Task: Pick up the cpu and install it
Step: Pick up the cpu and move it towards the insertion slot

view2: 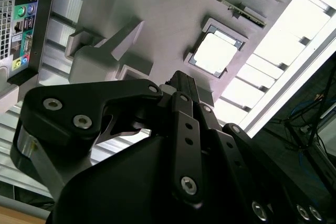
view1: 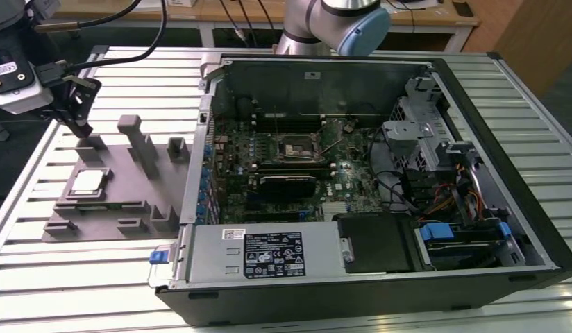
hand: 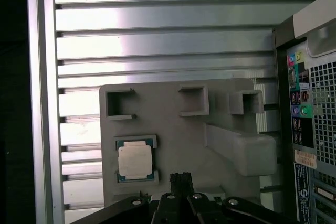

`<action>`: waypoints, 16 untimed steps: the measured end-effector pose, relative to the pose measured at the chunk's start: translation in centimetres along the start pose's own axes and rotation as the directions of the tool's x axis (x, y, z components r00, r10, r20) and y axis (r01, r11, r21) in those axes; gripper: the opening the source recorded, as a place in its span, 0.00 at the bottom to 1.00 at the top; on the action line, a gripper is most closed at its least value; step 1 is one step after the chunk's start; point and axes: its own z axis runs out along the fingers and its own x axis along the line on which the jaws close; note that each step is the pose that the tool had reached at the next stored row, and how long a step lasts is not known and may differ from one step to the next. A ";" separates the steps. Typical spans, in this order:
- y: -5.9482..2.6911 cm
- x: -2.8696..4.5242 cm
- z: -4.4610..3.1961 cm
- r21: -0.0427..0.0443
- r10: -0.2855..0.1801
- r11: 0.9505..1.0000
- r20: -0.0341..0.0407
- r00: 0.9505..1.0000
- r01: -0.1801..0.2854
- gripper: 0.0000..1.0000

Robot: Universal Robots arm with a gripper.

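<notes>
In the exterior view, the gripper (view1: pixel 81 130) hung over the grey tray (view1: pixel 119 201), to the exterior view's left of the open computer case (view1: pixel 267 291). The cpu (view1: pixel 87 182) lay in a square pocket of that tray. In the second wrist view, the fingers (view2: pixel 184 98) looked pressed together and held nothing. In the first wrist view, the cpu (hand: pixel 135 160) sat flat in its pocket, near the gripper (hand: pixel 181 176) but apart from it.

cpu (view1: pixel 87 182): small flat square chip, shiny silver top, thin darker rim
pose: lying flat, metal face up
place: seated in a square recess of the grey tray (view1: pixel 124 193), near the tray's edge on the exterior view's left
</notes>
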 end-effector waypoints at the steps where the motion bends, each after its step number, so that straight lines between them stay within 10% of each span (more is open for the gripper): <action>1: 0.00 0.00 0.00 0.000 0.000 1.000 0.000 1.000 0.000 0.11; 16: -0.07 0.65 0.49 0.000 0.000 1.000 0.000 1.000 0.000 0.11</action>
